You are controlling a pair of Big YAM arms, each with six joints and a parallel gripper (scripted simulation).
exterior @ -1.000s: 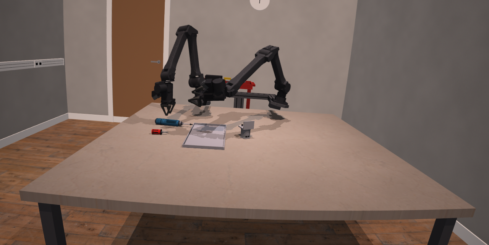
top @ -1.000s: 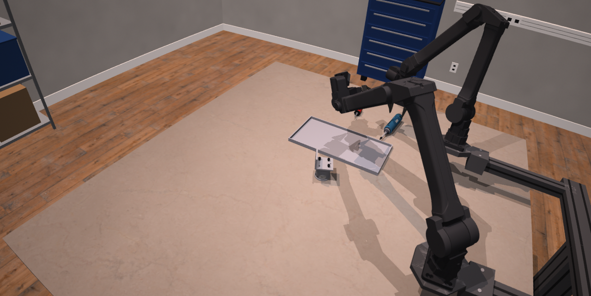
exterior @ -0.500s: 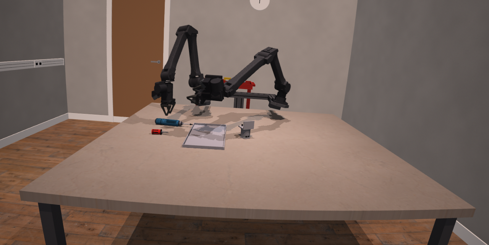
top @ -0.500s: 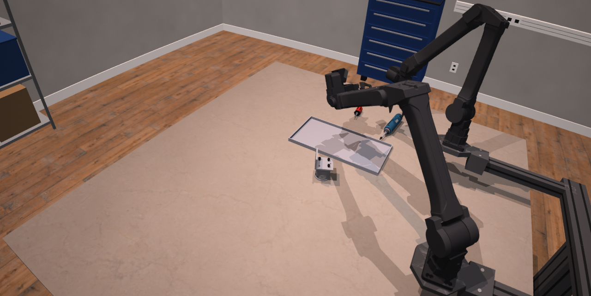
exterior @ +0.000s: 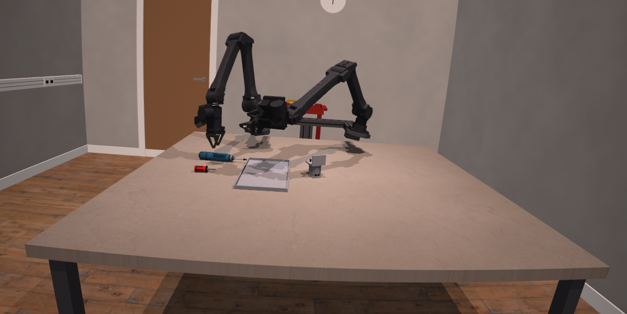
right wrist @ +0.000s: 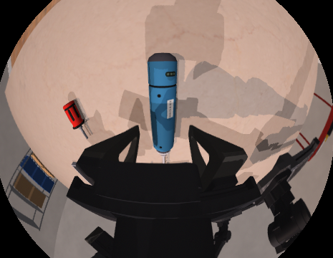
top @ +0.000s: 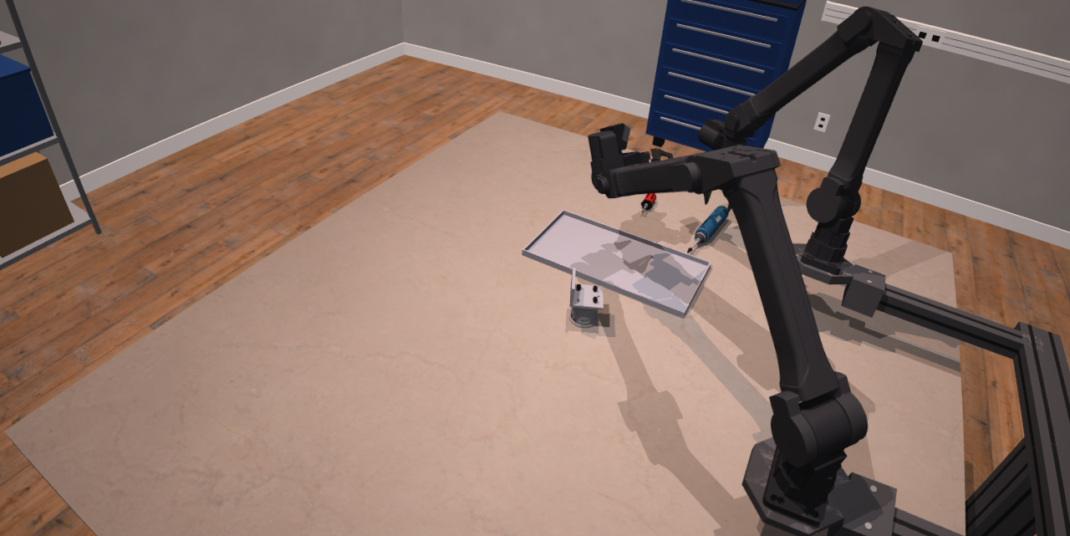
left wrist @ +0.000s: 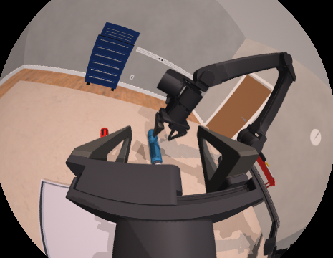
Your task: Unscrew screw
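Observation:
The electric screwdriver [top: 710,226], with a dark blue barrel, lies flat on the table behind the tray; it also shows in the right wrist view [right wrist: 162,102]. My right gripper [exterior: 214,140] is open and points down, hovering just above the screwdriver's rear part without touching it. In the right wrist view [right wrist: 163,136] its fingers frame the barrel. My left gripper [top: 658,155] is open and empty, held high and level beside the right one. The grey joint module [top: 585,300] stands upright with its bracket on top, in front of the tray. Dark screw heads show on the bracket.
A shallow grey tray [top: 617,263] lies between the module and the tools. A small red-handled screwdriver [top: 648,201] lies left of the blue one. A blue tool cabinet [top: 729,38] stands by the far wall, off the table.

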